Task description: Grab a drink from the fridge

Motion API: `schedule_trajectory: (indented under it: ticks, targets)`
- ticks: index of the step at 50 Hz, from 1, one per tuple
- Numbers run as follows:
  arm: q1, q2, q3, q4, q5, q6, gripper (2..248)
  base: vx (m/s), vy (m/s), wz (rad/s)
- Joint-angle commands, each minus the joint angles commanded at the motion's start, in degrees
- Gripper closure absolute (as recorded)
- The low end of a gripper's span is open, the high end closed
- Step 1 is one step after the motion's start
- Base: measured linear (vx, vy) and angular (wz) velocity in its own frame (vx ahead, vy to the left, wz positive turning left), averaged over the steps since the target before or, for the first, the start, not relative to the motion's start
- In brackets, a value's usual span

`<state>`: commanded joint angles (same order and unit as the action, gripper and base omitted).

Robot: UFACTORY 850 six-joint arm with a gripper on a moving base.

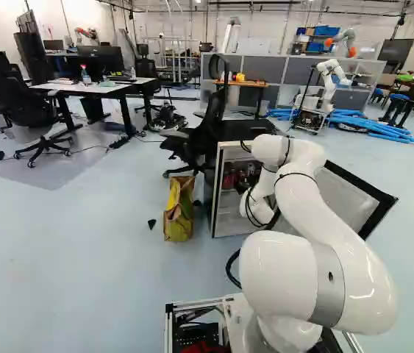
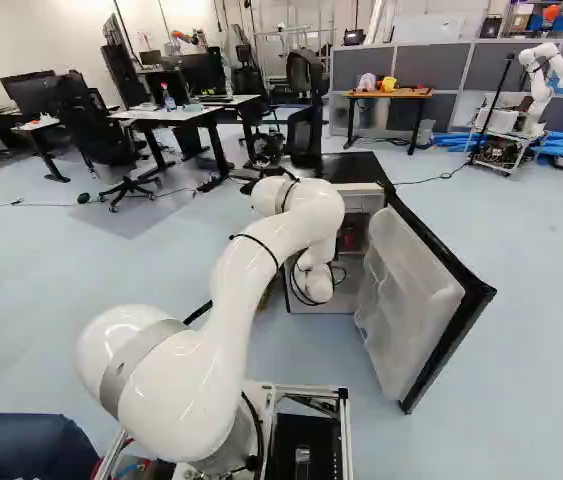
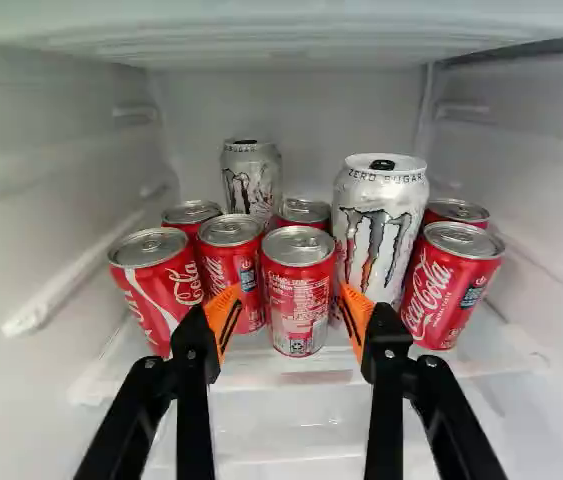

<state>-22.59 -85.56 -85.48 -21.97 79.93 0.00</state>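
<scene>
Wide-open claw (image 3: 290,291) faces the front middle red can (image 3: 298,292); this looks like reaching; next, slide around it, then squeeze.

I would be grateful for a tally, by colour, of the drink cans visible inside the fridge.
Small red cans: 7
Tall silver cans: 2
Total cans visible: 9
</scene>
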Motion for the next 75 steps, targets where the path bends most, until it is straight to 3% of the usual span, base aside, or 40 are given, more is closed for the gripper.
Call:
schedule_trajectory:
  ticks: [26,43,44,49,50,75]
  targets:
    - [0.6,-2.6,-4.9,0.0,0.0,0.0,96,0.0,0.0,0.0]
    - [0.6,-2.6,-5.0,0.0,0.0,0.0,96,0.0,0.0,0.0]
    - [0.6,-2.6,-5.0,0.0,0.0,0.0,112,0.0,0.0,0.0]
    - [0.6,-2.6,-5.0,0.0,0.0,0.0,112,0.0,0.0,0.0]
    - [0.6,-2.6,-5.0,0.0,0.0,0.0,148,0.0,0.0,0.0]
    - [0.5,-2.3,-4.3,0.0,0.0,0.0,154,0.0,0.0,0.0]
